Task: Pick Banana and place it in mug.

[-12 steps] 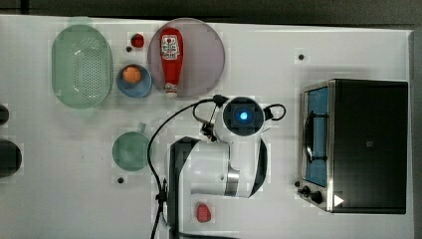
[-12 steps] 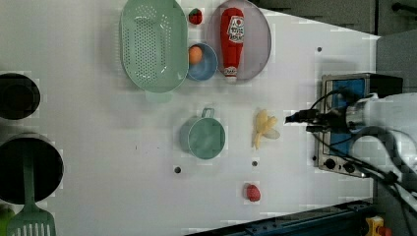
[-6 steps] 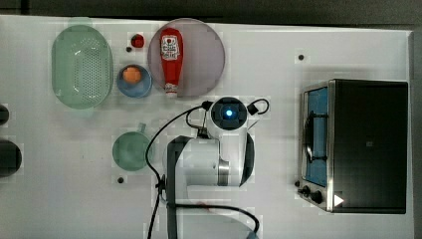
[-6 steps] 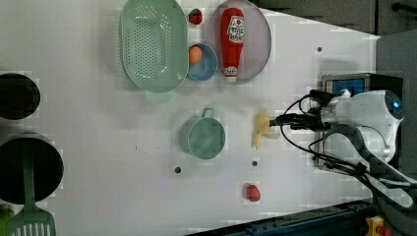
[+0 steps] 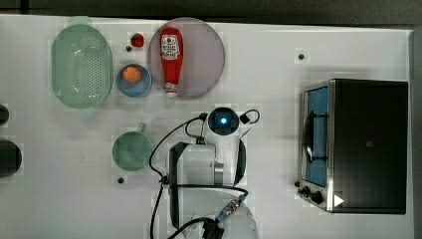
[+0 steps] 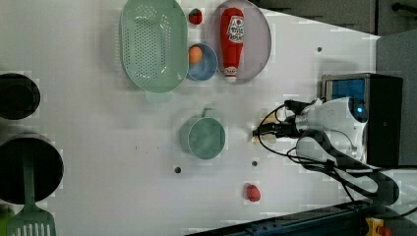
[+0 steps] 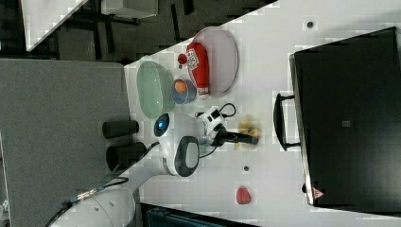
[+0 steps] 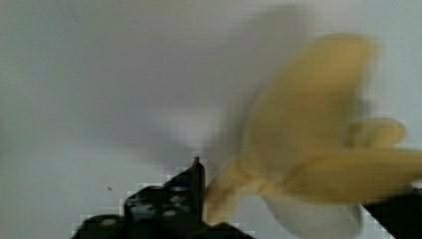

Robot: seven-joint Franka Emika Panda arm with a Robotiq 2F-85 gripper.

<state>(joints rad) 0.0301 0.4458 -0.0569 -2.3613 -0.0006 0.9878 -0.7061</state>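
Banana (image 7: 249, 128) lies on the white table (image 7: 283, 42) in the right view, under the gripper (image 7: 253, 139); whether the fingers grip it I cannot tell. Left view: the banana (image 6: 255, 139) peeks out at the gripper (image 6: 258, 132) tip, right of the green mug (image 6: 205, 137), which holds nothing. Top view: the arm covers that spot; the mug (image 5: 132, 151) sits at the top view's left, the blue bowl (image 5: 134, 82) holds an orange ball (image 5: 131, 74), the plate (image 5: 201, 57) carries the ketchup bottle (image 5: 171, 59), the colander (image 5: 82, 64) is bare. Wrist view: the banana (image 8: 318, 149) lies close below.
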